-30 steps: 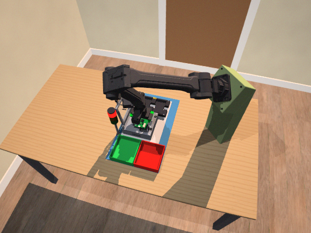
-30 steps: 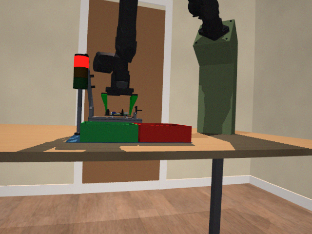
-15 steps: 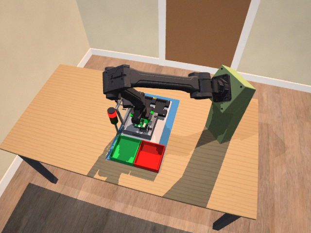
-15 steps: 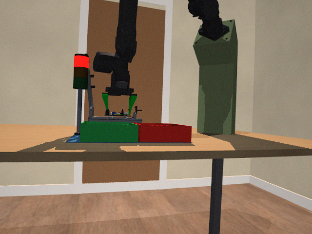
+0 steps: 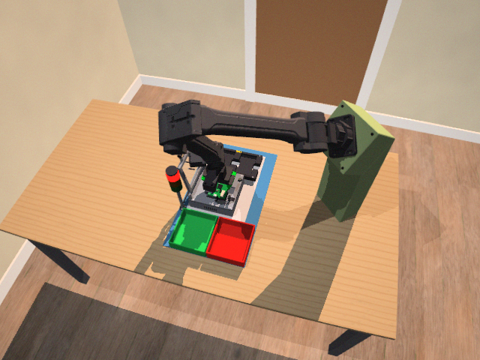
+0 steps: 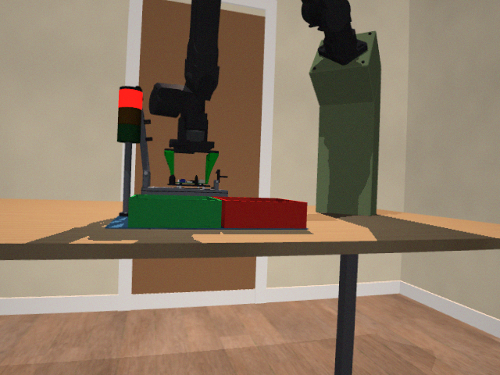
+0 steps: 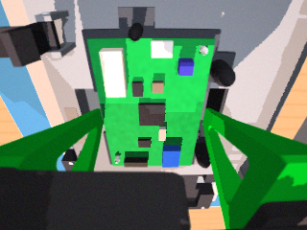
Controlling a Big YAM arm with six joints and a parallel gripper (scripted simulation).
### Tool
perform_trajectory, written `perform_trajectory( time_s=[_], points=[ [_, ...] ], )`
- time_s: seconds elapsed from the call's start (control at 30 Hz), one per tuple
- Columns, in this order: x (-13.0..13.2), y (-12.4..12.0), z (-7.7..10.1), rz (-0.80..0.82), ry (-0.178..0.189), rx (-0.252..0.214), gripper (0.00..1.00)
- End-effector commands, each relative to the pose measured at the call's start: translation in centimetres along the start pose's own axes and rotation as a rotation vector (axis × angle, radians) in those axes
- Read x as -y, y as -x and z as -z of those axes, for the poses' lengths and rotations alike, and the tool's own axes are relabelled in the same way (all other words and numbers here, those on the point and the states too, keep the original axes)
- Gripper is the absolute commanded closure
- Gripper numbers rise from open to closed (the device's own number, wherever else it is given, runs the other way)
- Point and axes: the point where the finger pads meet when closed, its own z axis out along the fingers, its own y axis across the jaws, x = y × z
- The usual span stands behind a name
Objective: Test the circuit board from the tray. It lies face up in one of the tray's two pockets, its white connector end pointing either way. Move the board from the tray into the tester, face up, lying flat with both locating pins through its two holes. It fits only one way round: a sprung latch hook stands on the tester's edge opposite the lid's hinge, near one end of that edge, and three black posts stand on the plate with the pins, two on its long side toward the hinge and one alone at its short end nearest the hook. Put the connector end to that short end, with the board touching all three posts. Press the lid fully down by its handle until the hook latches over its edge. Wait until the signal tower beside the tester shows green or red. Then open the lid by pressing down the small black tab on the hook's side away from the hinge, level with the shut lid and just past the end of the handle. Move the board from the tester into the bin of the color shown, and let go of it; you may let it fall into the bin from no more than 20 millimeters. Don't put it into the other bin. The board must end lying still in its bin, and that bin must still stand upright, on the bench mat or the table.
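Note:
The green circuit board (image 7: 153, 103) lies face up on the tester plate (image 5: 217, 197), its white connector (image 7: 112, 73) at the far end in the wrist view. Black posts (image 7: 223, 72) touch its edges. The tester lid (image 6: 144, 153) stands open, upright on the hinge side. My gripper (image 7: 153, 115) is open, its green fingers straddling the board's two long edges, close to them but not touching. In the side view the gripper's fingertips (image 6: 188, 179) reach down to about board level. The signal tower (image 6: 129, 114) shows red. The latch hook (image 6: 218, 176) stands at the tester's right edge.
The green bin (image 5: 193, 230) and the red bin (image 5: 231, 240) stand side by side on the blue mat, in front of the tester. The black tray (image 5: 246, 163) lies behind the tester. The arm's olive base pillar (image 5: 350, 163) stands to the right.

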Motion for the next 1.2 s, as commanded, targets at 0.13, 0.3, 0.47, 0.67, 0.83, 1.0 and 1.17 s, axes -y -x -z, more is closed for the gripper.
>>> perform_trajectory(
  time_s=[0.13,0.3,0.47,0.67,0.83,1.0,1.17],
  points=[
    [-0.94,-0.22,-0.31,-0.01,0.009,-0.001,0.19],
    [-0.85,-0.21,-0.31,-0.01,0.008,0.0,0.22],
    [-0.85,-0.21,-0.31,-0.01,0.008,0.0,0.22],
    [-0.71,-0.2,-0.32,-0.009,0.006,0.0,0.26],
    [-0.71,-0.28,-0.3,-0.012,0.009,-0.002,0.26],
    [-0.71,-0.28,-0.3,-0.012,0.009,-0.002,0.26],
    [-0.7,-0.28,-0.29,-0.011,0.009,-0.002,0.28]
  ],
)
